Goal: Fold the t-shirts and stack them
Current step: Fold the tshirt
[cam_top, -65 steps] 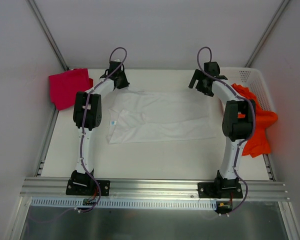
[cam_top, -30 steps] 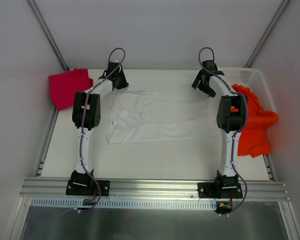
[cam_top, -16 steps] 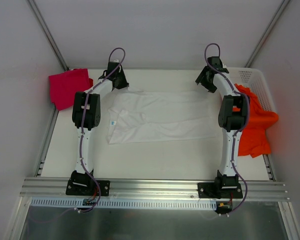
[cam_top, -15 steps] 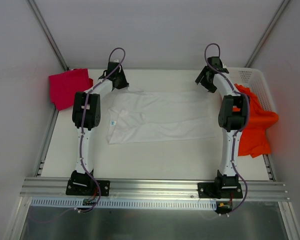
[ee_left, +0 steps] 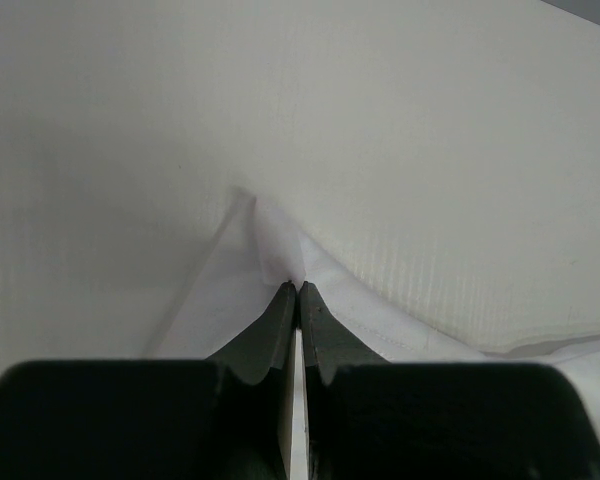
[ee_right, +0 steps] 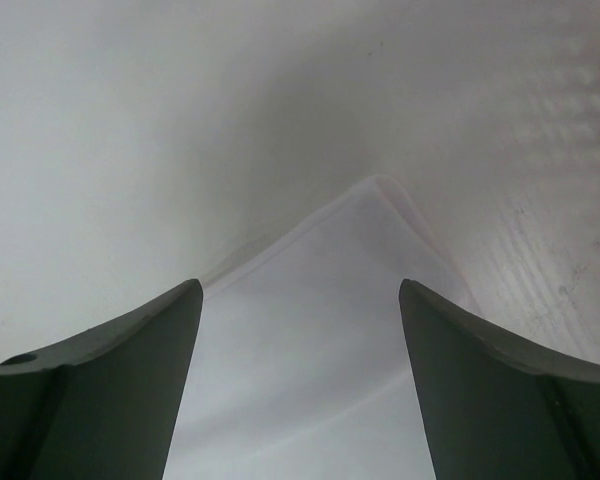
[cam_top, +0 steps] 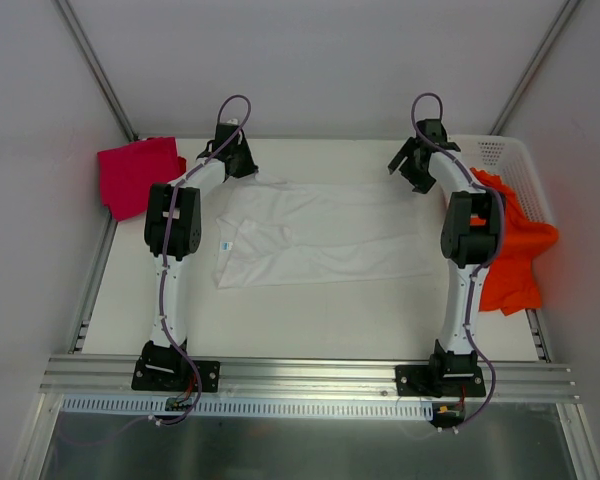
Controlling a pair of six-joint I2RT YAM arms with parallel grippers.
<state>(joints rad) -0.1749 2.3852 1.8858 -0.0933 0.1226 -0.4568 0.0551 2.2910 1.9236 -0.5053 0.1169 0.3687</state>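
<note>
The white t-shirt (cam_top: pixel 320 235) lies spread flat across the middle of the table, a small blue label near its left side. My left gripper (cam_top: pixel 246 168) is at its far left corner, and the left wrist view shows that gripper (ee_left: pixel 298 288) shut on a pinched peak of the white cloth (ee_left: pixel 272 245). My right gripper (cam_top: pixel 410 170) hangs open over the shirt's far right corner. In the right wrist view the gripper (ee_right: pixel 298 292) has the cloth corner (ee_right: pixel 330 330) lying between and below its spread fingers, not pinched. The magenta-red t-shirt (cam_top: pixel 135 175) lies folded at the far left. The orange t-shirt (cam_top: pixel 520 250) is crumpled at the right.
A white lattice basket (cam_top: pixel 508 155) stands at the far right, with the orange shirt draped over its near side. Grey walls close in the table at the back and on both sides. A metal rail (cam_top: pixel 310 375) runs along the near edge by the arm bases.
My right gripper has come down and shifted a little, and is still moving over the white shirt's far right corner. The left arm and the white shirt have not moved.
</note>
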